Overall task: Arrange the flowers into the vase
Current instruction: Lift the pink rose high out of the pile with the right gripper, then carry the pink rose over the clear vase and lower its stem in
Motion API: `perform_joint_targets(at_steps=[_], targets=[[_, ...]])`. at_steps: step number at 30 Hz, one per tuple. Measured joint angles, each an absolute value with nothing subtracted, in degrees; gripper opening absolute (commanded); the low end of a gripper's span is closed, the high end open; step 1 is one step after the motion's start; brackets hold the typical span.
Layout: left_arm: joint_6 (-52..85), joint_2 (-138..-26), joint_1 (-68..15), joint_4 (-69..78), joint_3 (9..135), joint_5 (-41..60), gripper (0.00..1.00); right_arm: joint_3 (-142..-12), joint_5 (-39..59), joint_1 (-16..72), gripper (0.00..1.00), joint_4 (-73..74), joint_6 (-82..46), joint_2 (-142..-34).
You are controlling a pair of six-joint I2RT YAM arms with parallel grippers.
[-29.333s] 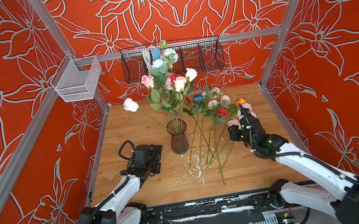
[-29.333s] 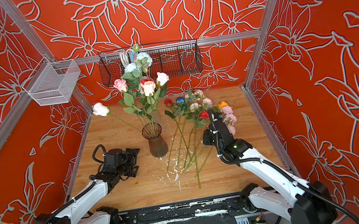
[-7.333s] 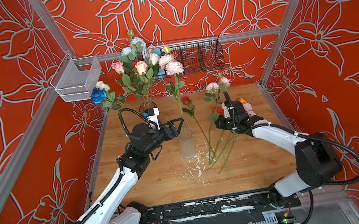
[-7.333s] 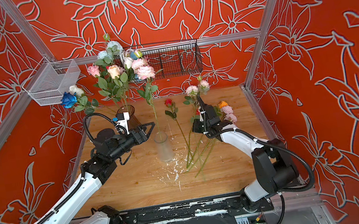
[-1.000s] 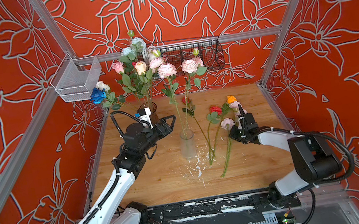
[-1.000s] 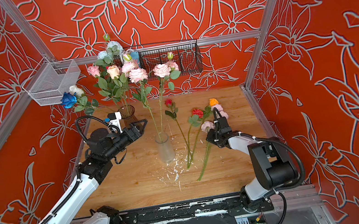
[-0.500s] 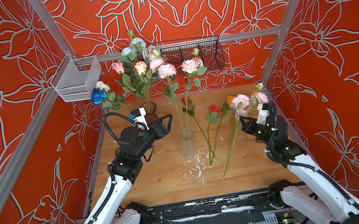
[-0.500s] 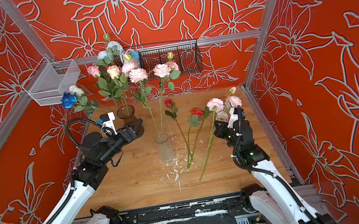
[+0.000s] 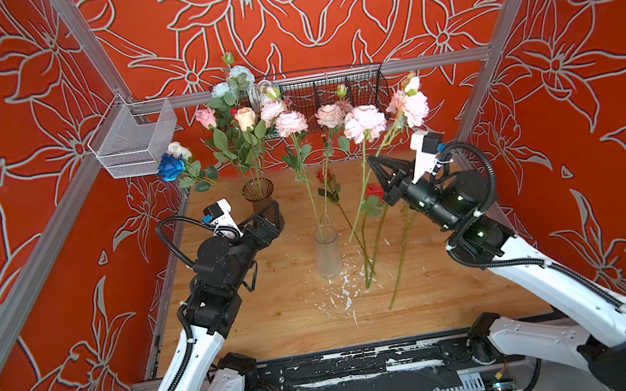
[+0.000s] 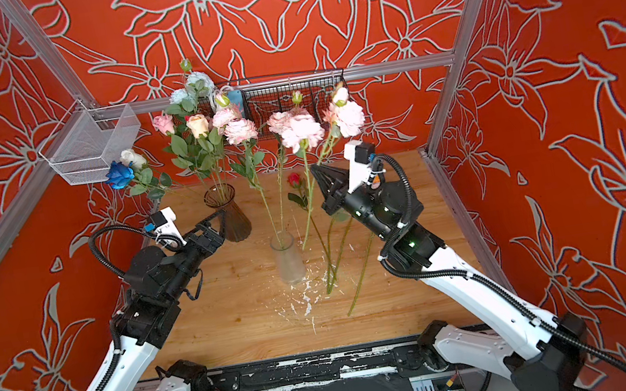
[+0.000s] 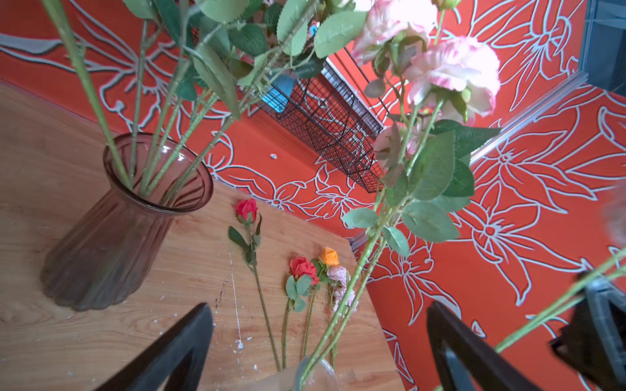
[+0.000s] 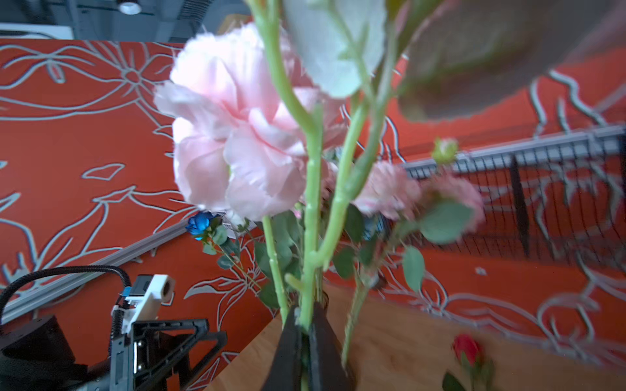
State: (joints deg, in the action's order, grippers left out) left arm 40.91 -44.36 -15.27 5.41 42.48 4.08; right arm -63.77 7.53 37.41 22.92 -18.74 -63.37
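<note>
Over the right side of the table my right gripper (image 9: 377, 166) (image 10: 319, 175) (image 12: 305, 326) is shut on the green stem of a pink flower (image 9: 363, 123) (image 10: 302, 131) (image 12: 233, 135) and holds it up. That stem's lower end (image 9: 394, 289) hangs well above the wood. The clear vase (image 9: 327, 253) (image 10: 288, 259) (image 11: 315, 372) stands mid-table with two pink flowers in it. My left gripper (image 9: 277, 215) (image 10: 219, 224) (image 11: 318, 338) is open and empty, left of that vase. More flowers lie on the table, among them a red rose (image 9: 323, 174) (image 11: 246, 210) and an orange one (image 11: 330, 255).
A brown ribbed vase (image 9: 258, 192) (image 10: 230, 213) (image 11: 125, 216) full of several flowers stands at the back left, close to my left gripper. A black wire basket (image 9: 329, 93) hangs on the back wall and a white mesh basket (image 9: 131, 144) on the left rail.
My right gripper has risen from the table and carried the pink flower up and toward the middle. My left gripper has risen too and stayed open.
</note>
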Motion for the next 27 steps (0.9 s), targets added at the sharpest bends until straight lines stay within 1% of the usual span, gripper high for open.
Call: perform_joint_targets(at_steps=[3, 6, 11, 15, 16, 18, 20, 22, 27], targets=[[41.36, -43.99, -15.05, 5.43, 42.46, 3.7, 0.98, -70.26, 7.53, 40.73, 0.0, 24.1, -14.15, -68.42], [41.85, -43.88, -15.03, 5.67, 42.28, 3.53, 0.98, -72.82, 7.49, 42.68, 0.0, 25.43, -11.14, -72.77], [42.46, -43.88, -14.98, 5.74, 42.19, 3.66, 0.98, -71.81, 7.27, 43.4, 0.0, 25.56, -9.28, -78.43], [42.72, -43.9, -14.98, 6.13, 42.19, 3.84, 0.98, -67.7, 6.85, 43.57, 0.0, 25.1, -8.99, -79.75], [42.74, -43.9, -14.98, 6.31, 42.19, 3.9, 0.98, -67.18, 6.85, 43.66, 0.03, 24.58, -8.99, -79.85], [42.87, -43.9, -14.96, 6.59, 42.19, 4.01, 0.98, -66.48, 6.83, 43.94, 0.29, 22.98, -9.17, -79.99], [42.92, -43.9, -14.94, 6.66, 42.19, 4.16, 0.98, -66.35, 6.55, 44.31, 0.39, 21.1, -9.39, -79.94], [42.94, -43.97, -14.92, 6.81, 42.19, 4.36, 0.98, -65.98, 5.89, 44.93, 0.44, 19.27, -9.32, -79.53], [42.98, -44.12, -14.63, 6.98, 42.19, 4.84, 0.98, -62.19, 2.81, 46.76, 0.48, 14.24, -9.28, -75.53]])
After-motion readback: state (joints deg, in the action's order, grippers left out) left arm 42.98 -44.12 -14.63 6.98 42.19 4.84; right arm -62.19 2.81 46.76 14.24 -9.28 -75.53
